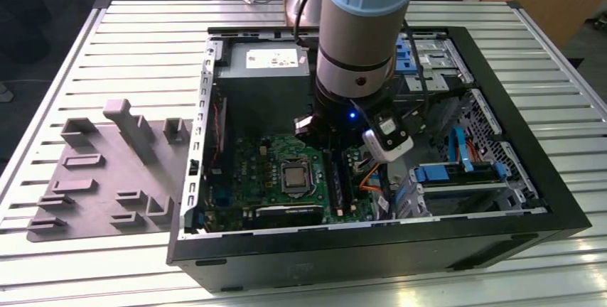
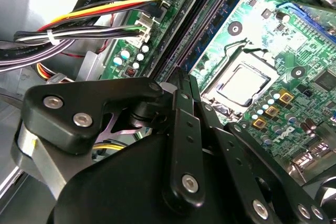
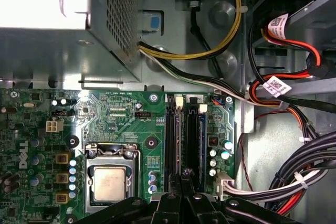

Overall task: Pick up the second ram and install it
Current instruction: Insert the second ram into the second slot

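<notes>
Second ram (image 3: pixel 190 140) reads to me as the dark strip standing among the memory slots (image 3: pixel 171 140), right at the claw (image 3: pixel 184 178) tips; I cannot tell whether it is seated. In the exterior view the arm (image 1: pixel 365 30) hangs straight down into the computer case (image 1: pixel 531 200), with the grey tray (image 1: pixel 95 179) at nine o'clock on the tabletop (image 1: pixel 142 44). The second wrist view shows the claw's fingers (image 2: pixel 185 85) pinched together; any grip on the second ram is hidden. The first wrist view adds the processor (image 3: pixel 109 182) and cables (image 3: pixel 294 182).
</notes>
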### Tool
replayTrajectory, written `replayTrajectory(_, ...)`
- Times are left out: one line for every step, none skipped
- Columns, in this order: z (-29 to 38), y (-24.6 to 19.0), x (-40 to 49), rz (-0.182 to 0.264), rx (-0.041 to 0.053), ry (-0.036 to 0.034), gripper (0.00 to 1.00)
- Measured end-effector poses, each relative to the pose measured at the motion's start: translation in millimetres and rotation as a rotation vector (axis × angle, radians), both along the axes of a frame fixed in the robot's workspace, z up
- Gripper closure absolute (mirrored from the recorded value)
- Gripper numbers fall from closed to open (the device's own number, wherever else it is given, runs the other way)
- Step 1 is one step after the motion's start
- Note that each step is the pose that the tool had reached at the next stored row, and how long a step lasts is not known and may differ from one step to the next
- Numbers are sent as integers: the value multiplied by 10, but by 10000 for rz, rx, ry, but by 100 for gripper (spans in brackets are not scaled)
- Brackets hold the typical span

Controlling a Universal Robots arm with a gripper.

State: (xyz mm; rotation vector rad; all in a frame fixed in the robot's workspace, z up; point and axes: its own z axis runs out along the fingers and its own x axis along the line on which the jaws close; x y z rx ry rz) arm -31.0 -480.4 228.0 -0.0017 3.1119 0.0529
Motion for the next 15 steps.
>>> replayTrajectory(-2,1,-1,0,3,0,88)
replayTrajectory(-5,1,-2,0,5,-1,88)
replayTrajectory(-6,2,-1,1,5,-1,88)
replayTrajectory(-8,2,-1,1,4,0,88)
replayTrajectory(-11,3,-1,0,5,-1,88)
replayTrajectory(-13,4,-2,1,4,0,88)
replayTrajectory(-15,5,-2,0,3,0,88)
replayTrajectory(-17,6,-2,1,3,0,88)
replayTrajectory(-18,7,-3,0,4,-1,88)
replayTrajectory(-20,8,-3,0,4,0,88)
replayTrajectory(-21,9,-5,-1,5,0,88)
replayTrajectory(-22,10,-7,-3,5,-1,88)
replayTrajectory(-22,10,-10,-4,4,0,88)
replayTrajectory(-23,10,-11,-6,4,-1,88)
replayTrajectory(-23,10,-12,-7,4,0,88)
